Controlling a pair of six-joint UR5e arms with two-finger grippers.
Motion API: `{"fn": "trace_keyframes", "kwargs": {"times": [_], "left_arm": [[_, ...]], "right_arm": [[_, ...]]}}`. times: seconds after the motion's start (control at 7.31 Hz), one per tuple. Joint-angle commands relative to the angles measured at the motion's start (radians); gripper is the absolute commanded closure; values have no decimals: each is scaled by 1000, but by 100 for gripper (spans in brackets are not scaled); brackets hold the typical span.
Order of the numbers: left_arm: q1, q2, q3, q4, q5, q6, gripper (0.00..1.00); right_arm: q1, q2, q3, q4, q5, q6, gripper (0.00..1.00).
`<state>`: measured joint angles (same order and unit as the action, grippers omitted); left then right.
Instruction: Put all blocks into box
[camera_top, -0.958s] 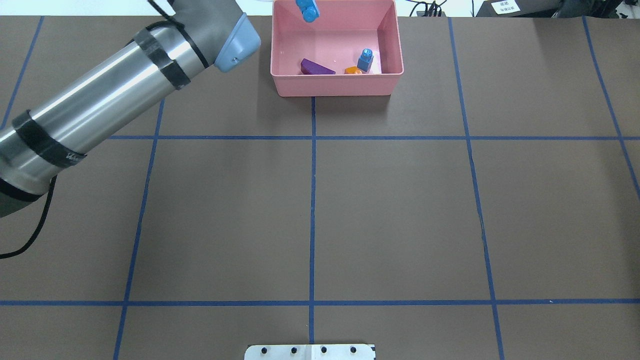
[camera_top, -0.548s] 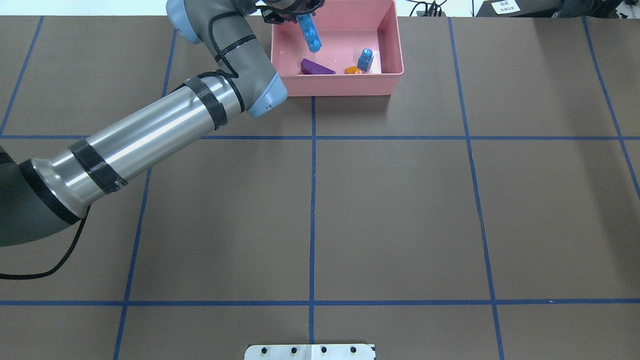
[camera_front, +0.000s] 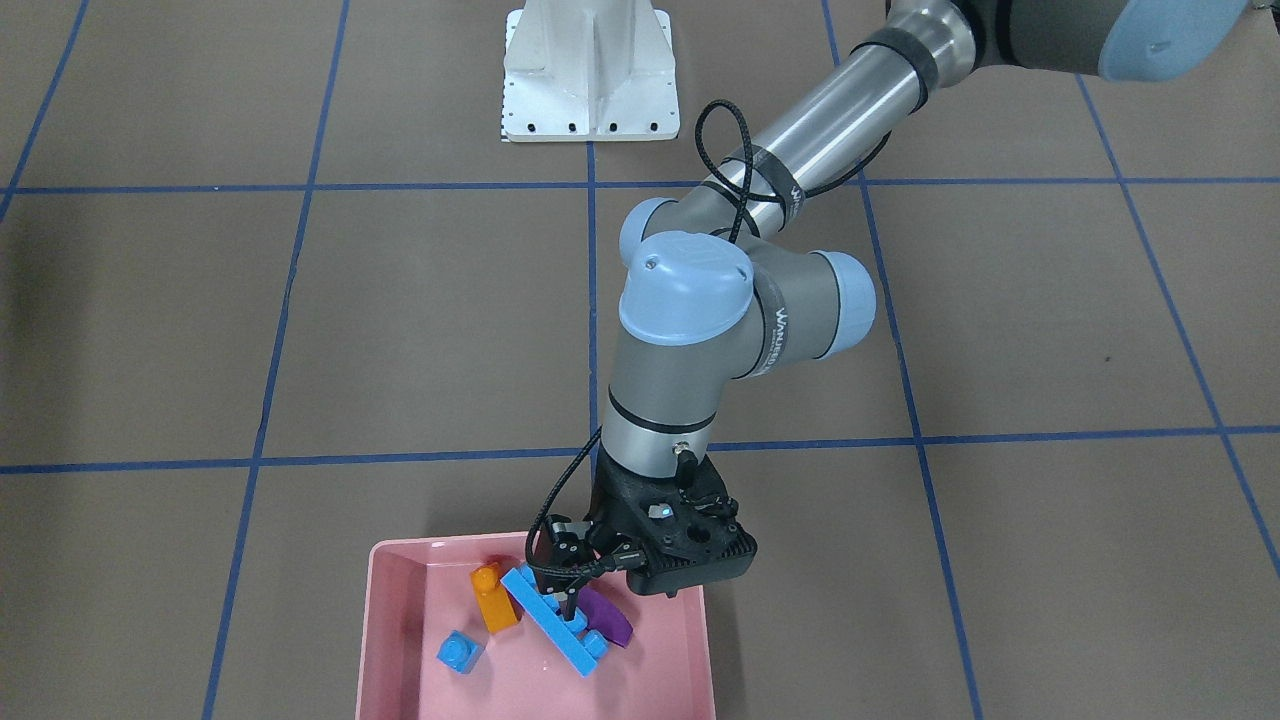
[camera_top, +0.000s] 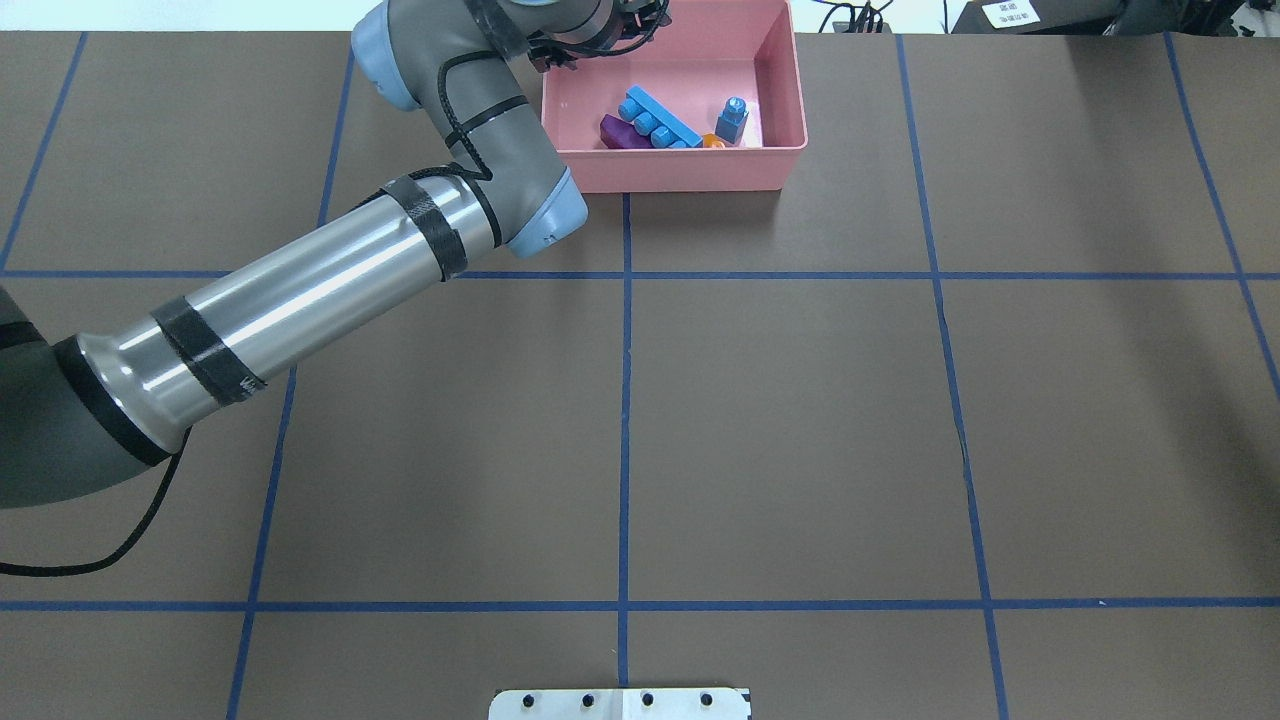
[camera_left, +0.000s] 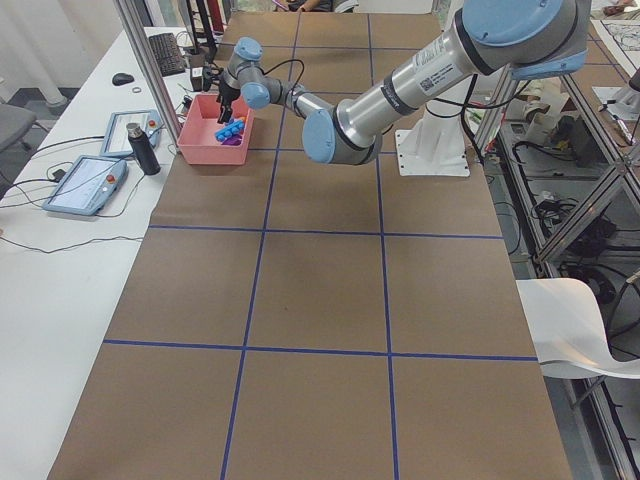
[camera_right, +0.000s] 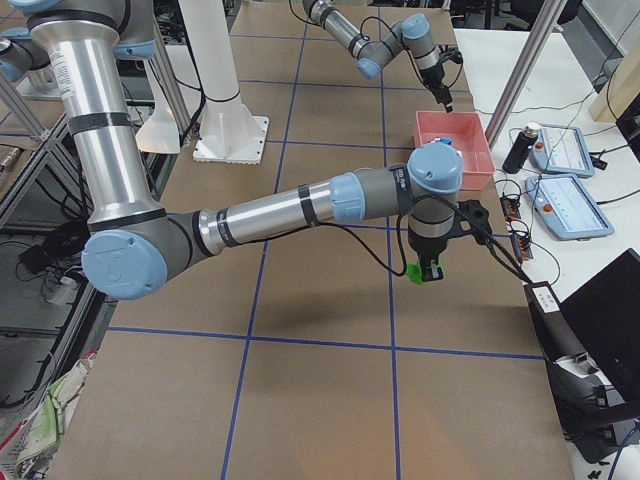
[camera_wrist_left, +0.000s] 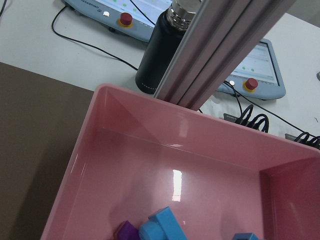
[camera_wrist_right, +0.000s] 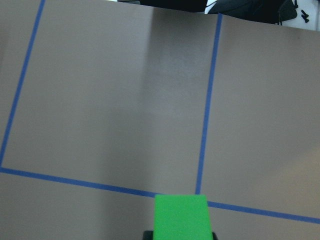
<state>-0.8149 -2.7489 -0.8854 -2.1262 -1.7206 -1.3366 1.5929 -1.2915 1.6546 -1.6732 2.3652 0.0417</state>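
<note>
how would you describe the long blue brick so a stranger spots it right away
Look to the pink box at the edge of the table farthest from the robot. Inside lies the long blue bar, slanted over the purple wedge. It alone is long, with a row of studs; the other blue brick is a small single-stud cube.

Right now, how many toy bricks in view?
5. In the pink plastic tray: long blue bar, purple wedge, orange sloped brick, blue cube. The green brick is in the right pincer.
</note>
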Motion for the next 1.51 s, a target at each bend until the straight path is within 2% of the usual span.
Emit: {"fn": "trace_keyframes", "kwargs": {"times": [0.0,0.14,0.27,0.41,0.68,0.82,0.96,1.1,1.37], "left_arm": [[-64,11,-119,249,-121,110,0],[-101,43,-174,314,-175,160,0],[-139,117,-267,384,-235,248,0],[-150,202,-391,481,-244,325,0],[-150,346,-618,685,-241,465,0],[-148,429,-703,702,-240,490,0],[-150,530,-795,704,-238,528,0],[-153,616,-876,706,-237,587,0],[-167,737,-969,704,-232,640,0]], "right_arm": [[-100,127,-4,3,16,178,100],[-199,208,-6,7,5,270,100],[-276,301,-28,12,-4,405,100],[-339,389,-67,16,-56,447,100],[-427,571,-213,29,-133,500,100],[-464,615,-293,102,-171,524,100],[-479,645,-403,266,-211,555,100],[-514,676,-500,380,-240,602,100],[-579,698,-583,467,-315,619,100]]}}
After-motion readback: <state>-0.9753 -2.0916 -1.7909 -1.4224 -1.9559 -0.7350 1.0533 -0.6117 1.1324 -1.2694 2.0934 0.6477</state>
